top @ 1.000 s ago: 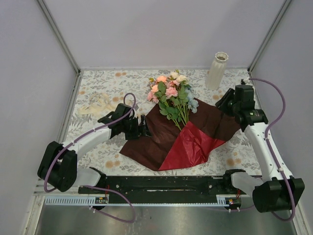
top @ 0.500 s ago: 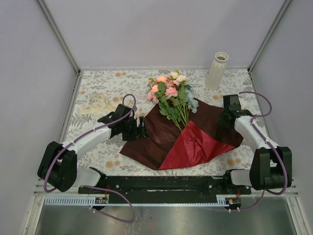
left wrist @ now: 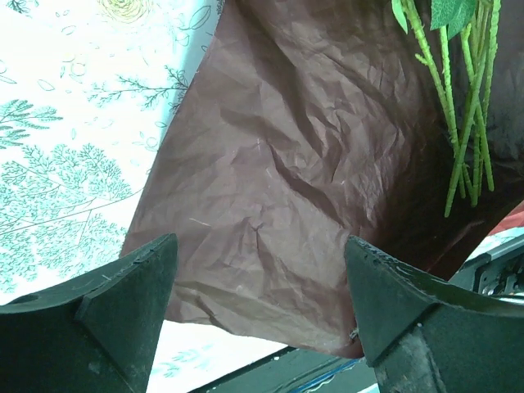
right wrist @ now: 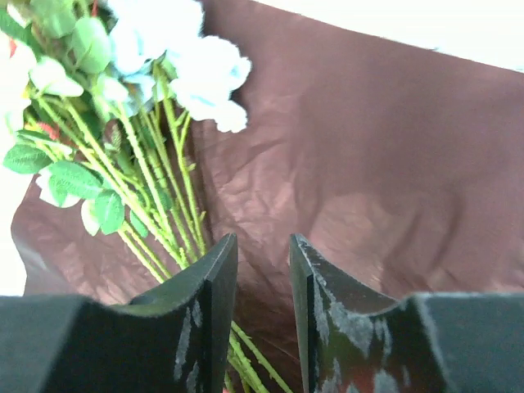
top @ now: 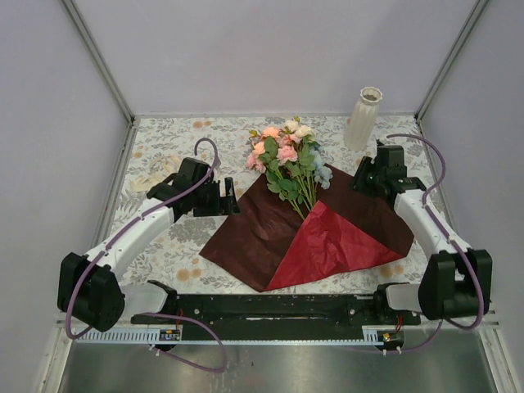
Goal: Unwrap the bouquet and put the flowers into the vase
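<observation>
1. Vase (top: 363,117): stands upright at the far right corner of the desk (top: 172,246), well apart from the flowers (top: 286,155).
2. Flowers: they lie on the opened wrapping paper (top: 262,233), blooms toward the far edge, stems (right wrist: 155,188) across the dark sheet.
3. Left claw (left wrist: 260,246): spread wide, above the paper's left edge.
4. Right claw (right wrist: 262,241): fingers narrowly parted, over the paper, just beside the stems.
</observation>
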